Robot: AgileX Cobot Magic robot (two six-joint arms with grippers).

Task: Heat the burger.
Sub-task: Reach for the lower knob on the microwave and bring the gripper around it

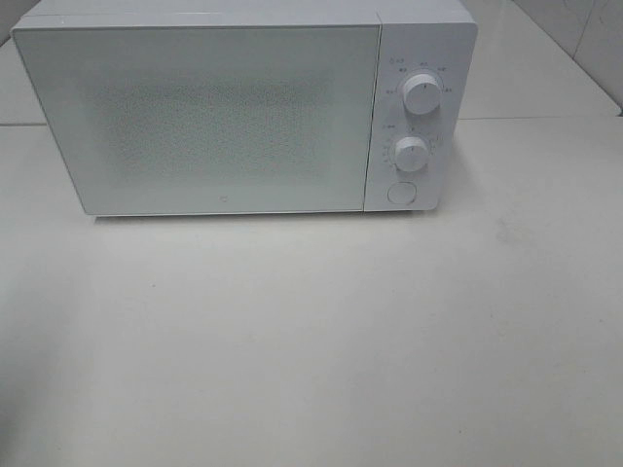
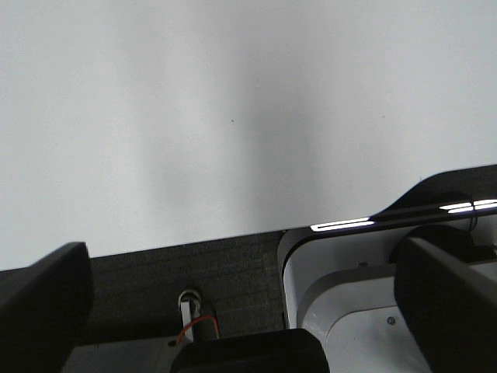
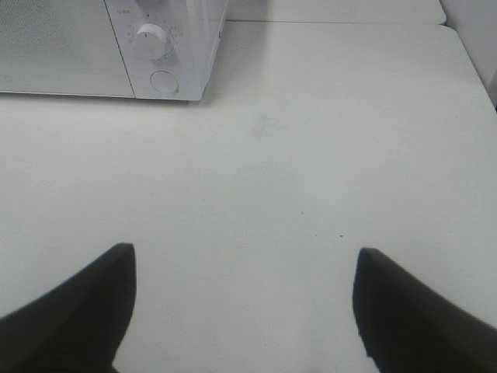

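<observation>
- Exterior high: one white microwave [image 1: 195, 117], boxy with rounded corners, door shut, standing on the desk [image 1: 311, 341].
- Door front pale and matte, with a fine dotted mesh panel across the middle. Tiny mark low at the door's centre, too small to read.
- On the microwave's right-hand panel: two round white knobs, upper knob [image 1: 422, 94] and lower knob [image 1: 412, 153], each ringed by small printed marks, none legible. Under them, one flat round button [image 1: 400, 193].
- Desk white, smooth, faintly glossy. Thin seam lines run out from behind the microwave on both sides.
- Right gripper [image 3: 245, 250]: two dark tapered fingers [image 3: 70, 311] spread apart, nothing between them, hovering over bare desk in front of the microwave, toward its knob side.
- Left gripper [image 2: 241, 256]: two black fingers spread wide, empty. Beyond them, a dark ribbed pad [image 2: 217, 268], a white rounded housing [image 2: 342, 272] with thin lit strips, and a plain white surface. Place relative to the microwave cannot be told.
- Burger: whereabouts cannot be told from these views. Nothing discernible through the microwave's frosted door.
</observation>
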